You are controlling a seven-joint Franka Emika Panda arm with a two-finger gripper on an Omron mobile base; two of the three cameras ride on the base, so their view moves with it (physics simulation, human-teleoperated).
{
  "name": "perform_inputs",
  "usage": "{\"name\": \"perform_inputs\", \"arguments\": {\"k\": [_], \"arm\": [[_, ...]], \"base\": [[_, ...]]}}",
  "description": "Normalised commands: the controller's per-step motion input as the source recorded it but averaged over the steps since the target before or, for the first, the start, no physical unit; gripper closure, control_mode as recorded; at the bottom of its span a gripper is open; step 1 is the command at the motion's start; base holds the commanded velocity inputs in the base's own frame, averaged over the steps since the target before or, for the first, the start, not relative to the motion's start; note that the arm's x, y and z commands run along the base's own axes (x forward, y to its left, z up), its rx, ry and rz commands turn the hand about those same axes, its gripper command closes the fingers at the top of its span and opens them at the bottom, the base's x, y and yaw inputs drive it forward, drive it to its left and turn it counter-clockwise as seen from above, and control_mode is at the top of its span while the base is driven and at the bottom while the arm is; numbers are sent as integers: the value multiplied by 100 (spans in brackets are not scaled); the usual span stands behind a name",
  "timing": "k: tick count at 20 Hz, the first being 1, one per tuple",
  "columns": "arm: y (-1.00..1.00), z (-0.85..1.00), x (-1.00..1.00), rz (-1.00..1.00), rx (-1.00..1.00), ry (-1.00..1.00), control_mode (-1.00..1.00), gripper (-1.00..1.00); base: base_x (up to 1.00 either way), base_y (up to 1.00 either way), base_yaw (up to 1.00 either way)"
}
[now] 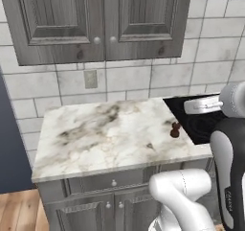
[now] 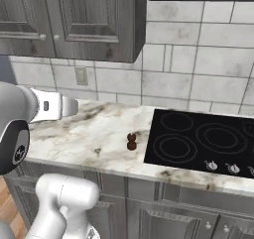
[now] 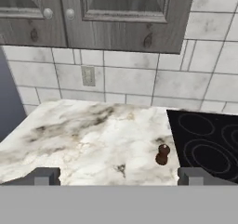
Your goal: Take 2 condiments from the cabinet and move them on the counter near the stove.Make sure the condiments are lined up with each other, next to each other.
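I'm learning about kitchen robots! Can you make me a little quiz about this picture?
1. True or false: the cabinet doors are shut.
2. What stands on the counter beside the stove? A) pepper shaker B) cup C) spoon
3. Fill in: the gripper is ____ and holds nothing.

Key: 1 true. 2 A, the pepper shaker. 3 open.

Stove [image 1: 201, 122] cut by right edge; cabinet [image 3: 116, 14] tops cropped.
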Motion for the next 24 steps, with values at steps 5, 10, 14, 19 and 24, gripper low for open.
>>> {"name": "perform_inputs", "arguments": {"k": [5, 10, 14, 19, 24], "arm": [[0, 0, 0, 0, 0, 0, 100, -100], [0, 0, 0, 0, 0, 0, 100, -100], [0, 0, 0, 0, 0, 0, 100, -100], [0, 0, 0, 0, 0, 0, 100, -100], [0, 0, 0, 0, 0, 0, 100, -100]], "base": [[-26, -55, -13], [-4, -90, -2], [0, -100, 0], [0, -100, 0], [-7, -95, 0]]}}
